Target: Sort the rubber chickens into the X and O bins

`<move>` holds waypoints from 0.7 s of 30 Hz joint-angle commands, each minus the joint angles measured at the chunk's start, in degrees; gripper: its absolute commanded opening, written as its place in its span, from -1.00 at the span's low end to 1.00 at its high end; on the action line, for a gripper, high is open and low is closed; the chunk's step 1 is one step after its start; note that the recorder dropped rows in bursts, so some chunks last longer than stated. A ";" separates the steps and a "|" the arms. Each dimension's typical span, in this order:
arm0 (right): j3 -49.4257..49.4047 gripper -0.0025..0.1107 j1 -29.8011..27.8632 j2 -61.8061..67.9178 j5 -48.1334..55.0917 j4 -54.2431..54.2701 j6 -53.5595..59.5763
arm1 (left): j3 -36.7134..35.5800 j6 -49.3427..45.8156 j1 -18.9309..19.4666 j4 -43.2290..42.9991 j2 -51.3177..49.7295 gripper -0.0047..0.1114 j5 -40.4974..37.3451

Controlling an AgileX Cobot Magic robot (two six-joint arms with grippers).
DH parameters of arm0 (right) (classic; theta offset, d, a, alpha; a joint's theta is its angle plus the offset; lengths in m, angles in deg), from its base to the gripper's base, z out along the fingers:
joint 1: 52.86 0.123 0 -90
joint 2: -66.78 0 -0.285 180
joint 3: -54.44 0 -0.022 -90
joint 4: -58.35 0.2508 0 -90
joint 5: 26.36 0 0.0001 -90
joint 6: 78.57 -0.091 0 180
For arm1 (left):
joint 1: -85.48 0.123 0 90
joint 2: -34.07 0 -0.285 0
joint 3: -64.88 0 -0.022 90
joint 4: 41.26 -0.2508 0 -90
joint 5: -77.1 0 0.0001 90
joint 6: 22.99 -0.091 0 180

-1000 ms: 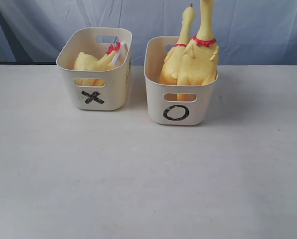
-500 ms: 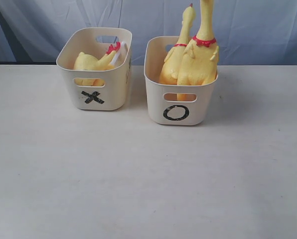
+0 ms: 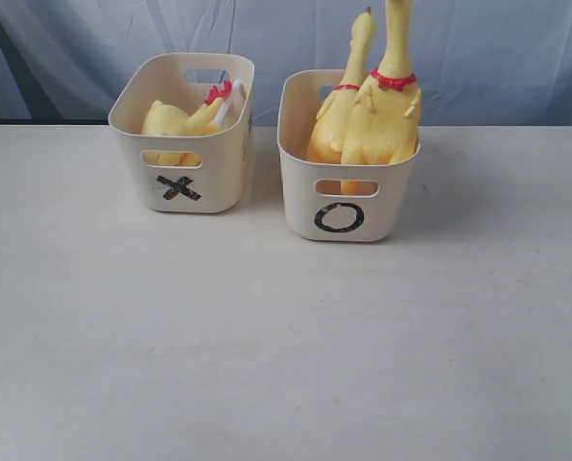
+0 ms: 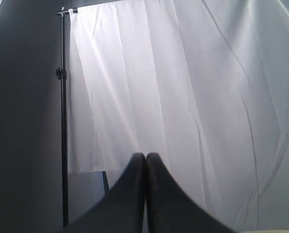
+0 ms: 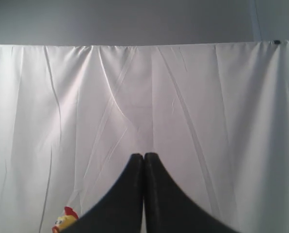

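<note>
Two cream bins stand at the back of the table in the exterior view. The X bin (image 3: 214, 163) on the left holds a small yellow rubber chicken (image 3: 176, 121) lying down. The O bin (image 3: 382, 197) on the right holds two tall rubber chickens standing upright, a slimmer one (image 3: 339, 106) and a bigger one (image 3: 387, 110). Neither arm shows in the exterior view. My left gripper (image 4: 145, 156) is shut and empty, facing a white curtain. My right gripper (image 5: 144, 156) is shut and empty too, with a chicken's head (image 5: 64, 222) low beside it.
A pale table (image 3: 267, 327) stretches in front of the bins. A white curtain (image 3: 478, 48) hangs behind them. A dark stand pole (image 4: 63, 121) holds the curtain's edge in the left wrist view.
</note>
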State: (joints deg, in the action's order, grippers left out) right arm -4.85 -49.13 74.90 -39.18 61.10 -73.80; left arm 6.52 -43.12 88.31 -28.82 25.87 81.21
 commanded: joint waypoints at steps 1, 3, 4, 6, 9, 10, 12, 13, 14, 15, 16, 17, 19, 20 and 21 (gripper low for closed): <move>-3.08 -0.97 -0.29 -0.33 -0.77 -3.56 0.10 | -5.07 0.06 0.24 -2.18 0.41 -0.92 2.50; -5.75 -0.97 -0.29 -0.33 -1.03 -3.28 0.10 | -7.11 0.06 0.24 -2.18 0.41 -0.92 3.03; -7.43 -0.97 -0.29 -0.33 -1.03 -3.29 0.10 | -8.19 0.06 0.24 -2.18 0.41 -0.92 3.37; -10.93 -0.97 -0.29 -0.33 -1.03 -3.29 0.10 | -10.14 0.06 -0.28 -2.18 0.41 -0.92 4.29; -16.06 -0.97 -0.29 -0.33 -1.03 -3.29 0.10 | -12.84 0.06 -0.83 -5.38 0.41 -0.92 5.08; -17.25 -0.97 -0.29 -0.33 -1.03 -3.29 0.10 | -13.75 0.06 -0.83 -6.39 0.41 -0.92 5.08; -17.93 -0.97 -0.29 -0.33 -0.67 -3.29 0.10 | -15.47 0.06 -0.83 -6.98 0.41 -0.92 5.16; -17.93 -0.97 -0.29 -0.33 0.72 -3.29 0.10 | -16.10 0.06 -0.83 -6.98 0.41 -0.92 5.16; -17.93 -0.97 -0.29 -0.33 2.99 -3.29 0.10 | -16.86 0.06 -1.19 -6.98 0.41 -0.92 5.16; -17.93 -0.97 -0.29 -0.33 3.62 -3.29 0.10 | -17.57 0.06 -1.46 -6.98 0.41 -0.92 5.16; -17.93 -0.97 -0.29 -0.33 4.12 -3.29 0.10 | -18.09 0.06 -1.83 -6.98 0.41 -0.92 5.16; -17.93 -0.97 -0.29 -0.33 4.38 -3.29 0.10 | -18.76 0.06 -2.09 -6.98 0.41 -0.92 5.16; -17.93 -0.97 -0.29 -0.33 5.53 -3.29 0.10 | -18.86 0.06 -2.44 -7.24 0.41 -0.92 5.16; -17.93 -0.97 -0.29 -0.33 6.86 -3.78 0.10 | -18.86 0.06 -2.48 -7.70 0.41 -0.92 4.86; -17.93 -0.97 -0.29 -0.33 7.71 -3.78 0.10 | -18.86 0.06 -2.48 -8.08 0.41 -0.92 3.40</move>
State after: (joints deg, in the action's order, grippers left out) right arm -22.39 -49.13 74.90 -33.96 58.35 -73.80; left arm -12.06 -43.12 86.42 -35.82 26.02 85.30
